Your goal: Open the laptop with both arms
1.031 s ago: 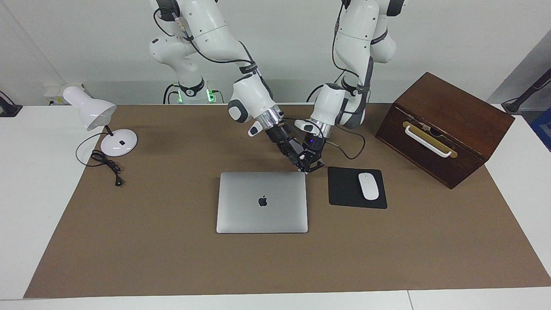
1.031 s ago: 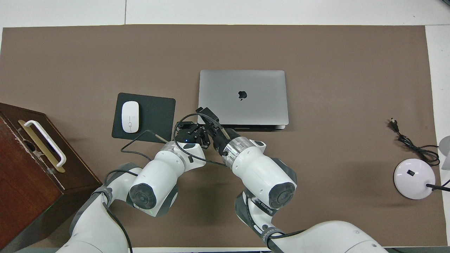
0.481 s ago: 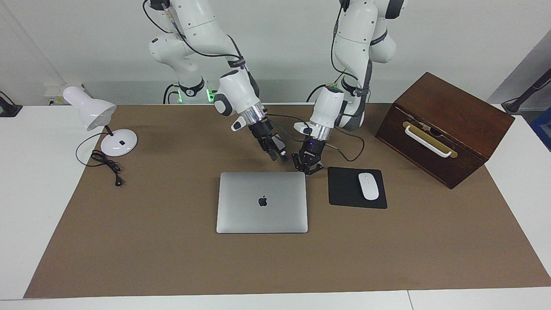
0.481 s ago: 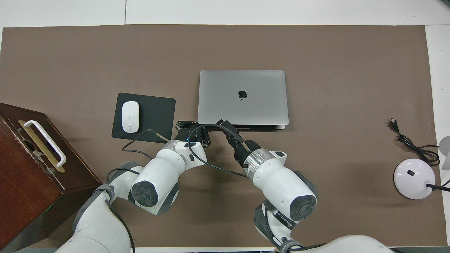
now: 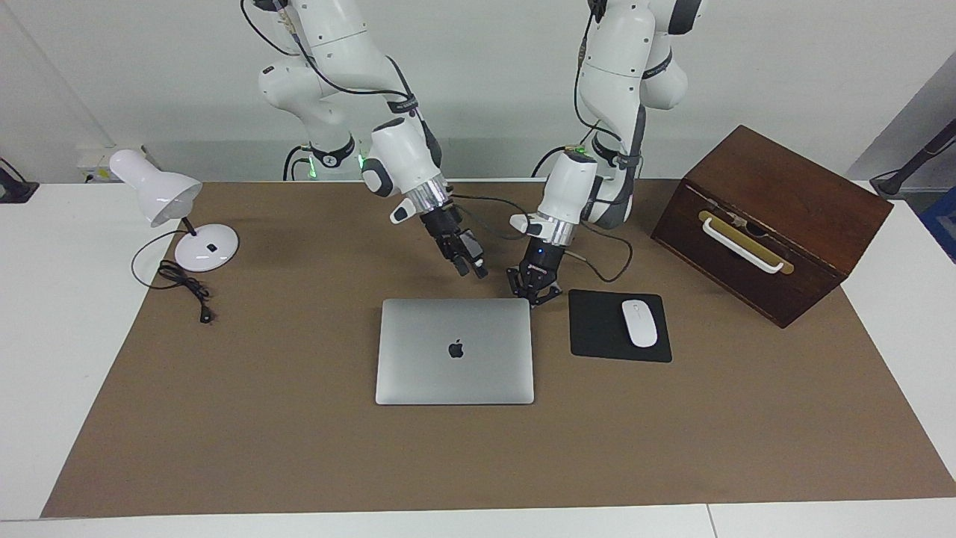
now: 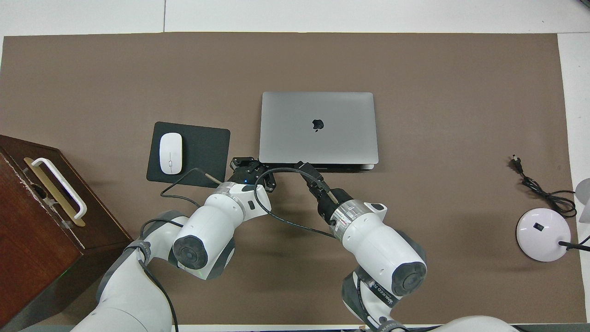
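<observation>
two white jointed arms, silver wrist rings, blk cables, small blk tools, green base LEDs

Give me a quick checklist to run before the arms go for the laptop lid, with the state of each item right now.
1. Laptop lid closed and flat on the mat: ok.
2. Left gripper at the laptop's corner nearest the mouse pad, fingers shut: ok. Contact with the laptop: cannot tell.
3. Right gripper on the lid edge: not ok, it hangs above the mat on the robots' side of the laptop.
4. Right gripper's opening ready for the lid: cannot tell.
5. Mouse apart from the laptop: ok.
6. Black cable of the arms looped near both grippers, snag risk: cannot tell.
</observation>
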